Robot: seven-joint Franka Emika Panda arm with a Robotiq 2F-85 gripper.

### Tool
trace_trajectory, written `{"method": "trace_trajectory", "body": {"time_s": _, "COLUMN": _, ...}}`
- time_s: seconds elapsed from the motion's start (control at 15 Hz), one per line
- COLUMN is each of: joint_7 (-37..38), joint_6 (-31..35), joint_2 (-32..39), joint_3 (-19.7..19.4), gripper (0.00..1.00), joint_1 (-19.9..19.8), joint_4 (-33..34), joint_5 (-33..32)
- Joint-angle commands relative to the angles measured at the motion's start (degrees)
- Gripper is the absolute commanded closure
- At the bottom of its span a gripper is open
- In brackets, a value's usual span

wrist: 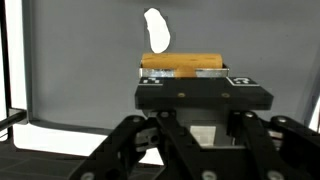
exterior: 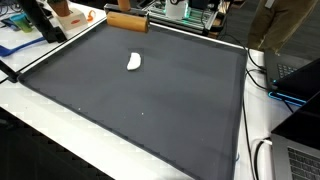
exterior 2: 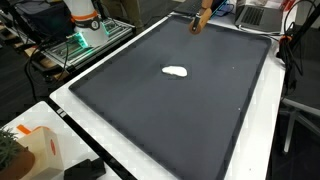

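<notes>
A white bench [exterior: 45,108] carries a dark grey mat [exterior: 150,105] that covers nearly all of it. At the mat's far edge in an exterior view, the jaws are closed on a brown wooden roller [exterior: 127,21], which sits crosswise between them in the wrist view. A small white lump [exterior: 134,62] lies on the mat, further in from that edge and apart from the roller.

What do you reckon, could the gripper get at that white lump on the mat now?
Probably yes for reaching: the dark mat between the gripper and the white lump looks bare. But its jaws are shut on a wooden roller, so it likely could not grasp it.
</notes>
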Motion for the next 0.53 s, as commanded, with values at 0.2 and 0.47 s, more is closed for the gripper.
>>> {"method": "trace_trajectory", "body": {"time_s": 0.2, "joint_7": 5.65, "joint_6": -6.3, "joint_2": 9.01, "joint_3": -0.65, "gripper": 0.78, "joint_1": 1.94, "joint_4": 11.59, "joint_5": -2.09}}
{"method": "trace_trajectory", "body": {"time_s": 0.47, "joint_7": 4.51, "joint_6": -3.75, "joint_2": 8.44, "joint_3": -0.19, "gripper": 0.53, "joint_1": 1.29, "joint_4": 9.21, "joint_5": -0.94}}
